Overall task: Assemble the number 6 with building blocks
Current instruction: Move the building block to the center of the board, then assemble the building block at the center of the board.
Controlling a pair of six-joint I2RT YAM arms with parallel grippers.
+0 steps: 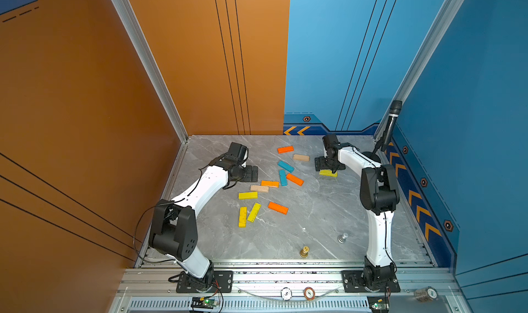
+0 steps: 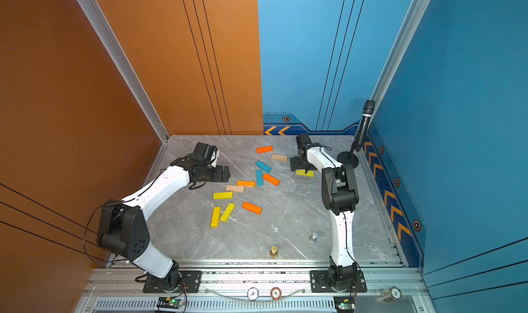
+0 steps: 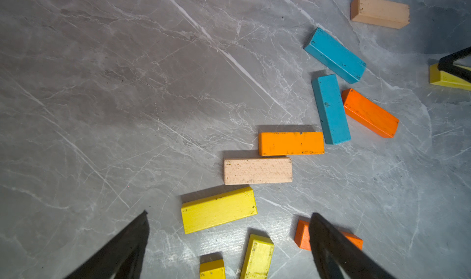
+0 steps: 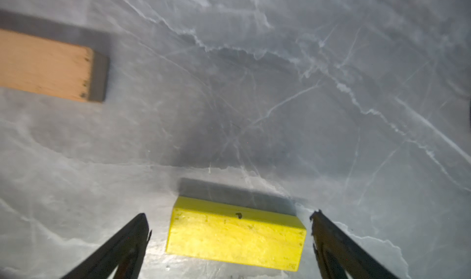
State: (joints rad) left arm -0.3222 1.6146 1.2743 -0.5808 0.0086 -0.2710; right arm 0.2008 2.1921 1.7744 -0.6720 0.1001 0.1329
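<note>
Widely parted right fingers (image 4: pixel 125 247) flank yellow block (image 4: pixel 235 235)

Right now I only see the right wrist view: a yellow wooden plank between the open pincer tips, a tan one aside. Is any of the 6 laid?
Observer: No. Loose pieces like the far orange wooden plank lie scattered; no digit is outlined.
Operator: And the left pincer?
Observer: The left pincer is open and empty, near a tan wooden plank.
Operator: Anything else?
Observer: A small gold chess-like piece and a silver one sit apart from every plank.
</note>
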